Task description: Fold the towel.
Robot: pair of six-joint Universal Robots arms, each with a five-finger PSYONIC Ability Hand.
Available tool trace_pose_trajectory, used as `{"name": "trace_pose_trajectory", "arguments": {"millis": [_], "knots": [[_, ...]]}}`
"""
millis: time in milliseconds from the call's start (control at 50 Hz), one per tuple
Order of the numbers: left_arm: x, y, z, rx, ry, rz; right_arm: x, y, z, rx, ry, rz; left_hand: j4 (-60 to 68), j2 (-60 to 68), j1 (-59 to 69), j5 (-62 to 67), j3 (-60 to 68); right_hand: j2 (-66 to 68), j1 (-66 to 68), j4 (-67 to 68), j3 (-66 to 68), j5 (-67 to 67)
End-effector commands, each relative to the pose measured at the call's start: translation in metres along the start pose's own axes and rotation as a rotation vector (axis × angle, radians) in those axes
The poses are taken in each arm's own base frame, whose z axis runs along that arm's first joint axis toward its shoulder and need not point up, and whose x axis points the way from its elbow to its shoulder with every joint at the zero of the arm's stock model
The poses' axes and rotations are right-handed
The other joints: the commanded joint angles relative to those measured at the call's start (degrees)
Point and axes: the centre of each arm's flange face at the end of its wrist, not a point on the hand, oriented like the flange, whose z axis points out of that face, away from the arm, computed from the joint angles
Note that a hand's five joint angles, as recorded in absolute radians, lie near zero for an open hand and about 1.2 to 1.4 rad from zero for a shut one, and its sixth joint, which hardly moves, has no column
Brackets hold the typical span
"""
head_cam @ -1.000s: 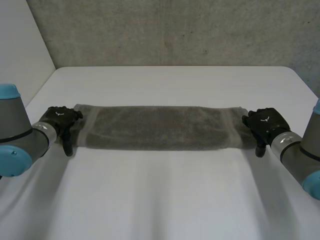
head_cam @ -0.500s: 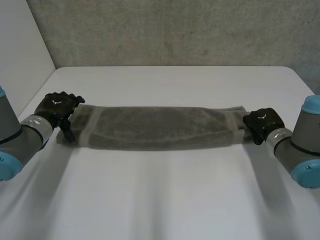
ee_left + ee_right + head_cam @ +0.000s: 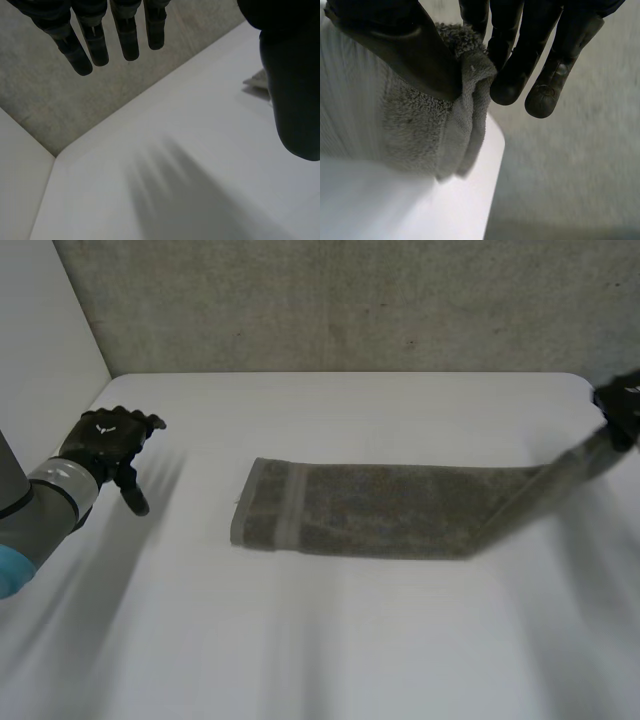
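Across the middle of the white bench (image 3: 330, 640) lies a grey terry towel (image 3: 380, 512), folded into a long narrow strip. Its left end rests flat on the bench, with a woven band running across it just short of the edge. Toward the right the strip leaves the surface and rises at a slant to the right hand (image 3: 622, 405), which is up near the bench's far right corner.

Seen from the right wrist, the right hand (image 3: 395, 50) pinches the doubled end of the towel (image 3: 415, 130) between thumb and fingers, and the thick pile edge bunches at the grip and hangs below it.

At the left side of the bench, well apart from the towel's free end, the left hand (image 3: 100, 443) hovers above the surface. From the left wrist, its fingers (image 3: 95, 40) are straight and spread with the thumb held away from them, and it holds nothing. A rough grey concrete wall (image 3: 350, 300) stands behind the bench.
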Motion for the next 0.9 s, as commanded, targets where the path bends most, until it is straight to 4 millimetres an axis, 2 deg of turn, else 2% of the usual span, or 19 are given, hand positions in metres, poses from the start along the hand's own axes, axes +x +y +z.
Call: {"name": "trace_pose_trajectory", "arguments": {"millis": [20, 80, 120, 140, 180, 200, 280, 320, 340, 360, 400, 440, 520, 560, 580, 620, 680, 820, 900], "knots": [[0.013, -0.034, -0.008, 0.098, 0.025, -0.077, -0.093, -0.120, -0.048, 0.365, -0.177, 0.043, -3.20, -3.01, -3.96, -13.12, -2.65, 5.28, 3.72, 2.85, 3.20, 3.54], [0.015, -0.039, -0.009, 0.112, 0.029, -0.086, -0.119, -0.136, -0.062, 0.434, -0.225, 0.038, -3.20, -3.01, -3.96, -13.12, -2.65, 5.28, 3.72, 2.85, 3.20, 3.54], [0.019, -0.044, -0.010, 0.128, 0.039, -0.094, -0.172, -0.152, -0.082, 0.530, -0.324, 0.031, -3.20, -3.01, -3.96, -13.12, -2.65, 5.28, 3.72, 2.85, 3.20, 3.54], [0.019, -0.044, -0.010, 0.128, 0.039, -0.094, -0.172, -0.152, -0.082, 0.531, -0.324, 0.031, -3.20, -3.01, -3.96, -13.12, -2.65, 5.28, 3.72, 2.85, 3.20, 3.54], [0.027, -0.047, -0.012, 0.134, 0.056, -0.089, -0.220, -0.157, -0.102, 0.596, -0.426, 0.021, -3.20, -3.01, -3.96, -13.12, -2.65, 5.28, 3.72, 2.85, 3.20, 3.54], [0.027, -0.047, -0.012, 0.134, 0.056, -0.089, -0.221, -0.157, -0.102, 0.596, -0.427, 0.021, -3.20, -3.01, -3.96, -13.12, -2.65, 5.28, 3.72, 2.85, 3.20, 3.54], [0.037, -0.044, -0.013, 0.117, 0.047, -0.087, -0.274, -0.141, -0.120, 0.605, -0.576, -0.006, -3.20, -3.01, -3.96, -13.12, -2.65, 5.28, 3.72, 2.85, 3.20, 3.54], [0.039, -0.042, -0.013, 0.108, 0.044, -0.088, -0.284, -0.134, -0.122, 0.597, -0.604, -0.015, -3.20, -3.01, -3.96, -13.12, -2.65, 5.28, 3.72, 2.85, 3.20, 3.54], [0.042, -0.039, -0.013, 0.098, 0.047, -0.090, -0.288, -0.129, -0.122, 0.584, -0.616, -0.019, -3.20, -3.01, -3.96, -13.12, -2.65, -13.48, -15.04, -15.91, -15.56, -15.22], [0.042, -0.039, -0.013, 0.098, 0.047, -0.090, -0.288, -0.129, -0.122, 0.584, -0.616, -0.019, -3.20, -3.01, -3.96, -13.12, -2.65, -13.66, -15.23, -16.10, -15.74, -15.41], [0.047, -0.035, -0.013, 0.087, 0.060, -0.089, -0.288, -0.124, -0.121, 0.563, -0.619, -0.014, -3.20, -3.01, -3.96, -13.12, -2.65, -57.07, -58.63, -59.50, -59.14, -58.81], [0.050, -0.033, -0.012, 0.082, 0.066, -0.089, -0.288, -0.122, -0.120, 0.555, -0.619, -0.010, -3.20, -3.01, -3.96, -13.12, -2.65, -64.72, -66.28, -67.15, -66.80, -66.46], [0.053, -0.029, -0.010, 0.074, 0.072, -0.089, -0.277, -0.126, -0.121, 0.541, -0.594, 0.010, -3.20, -3.01, -3.96, -13.12, -2.65, -64.72, -66.28, -67.15, -66.80, -66.46], [0.056, -0.028, -0.009, 0.071, 0.079, -0.091, -0.244, -0.136, -0.117, 0.518, -0.513, 0.066, -3.20, -3.01, -3.96, -13.12, -2.65, -64.72, -66.28, -67.15, -66.80, -66.46], [0.056, -0.028, -0.009, 0.071, 0.079, -0.091, -0.244, -0.136, -0.117, 0.518, -0.513, 0.066, -3.20, -3.01, -3.96, -13.12, -2.65, -64.72, -66.28, -67.15, -66.80, -66.46], [0.064, -0.031, -0.010, 0.086, 0.099, -0.085, -0.205, -0.130, -0.103, 0.453, -0.427, 0.137, -3.20, -3.01, -3.96, -13.12, -2.65, -64.72, -66.28, -67.15, -66.80, -66.46], [0.075, -0.034, -0.013, 0.107, 0.122, -0.079, -0.182, -0.122, -0.101, 0.412, -0.406, 0.195, -3.20, -3.01, -3.96, -13.12, -2.65, -64.72, -66.28, -67.15, -66.80, -66.46], [0.102, -0.040, -0.023, 0.137, 0.192, -0.066, -0.163, -0.089, -0.105, 0.267, -0.417, 0.212, -2.86, -2.67, -3.63, -12.79, -2.31, -64.72, -66.28, -67.15, -66.80, -66.46], [0.134, -0.041, -0.032, 0.147, 0.276, -0.051, -0.160, -0.065, -0.110, 0.169, -0.432, 0.203, -2.86, -2.67, -3.63, -12.79, -2.31, -64.72, -66.28, -67.15, -66.80, -66.46]]}}
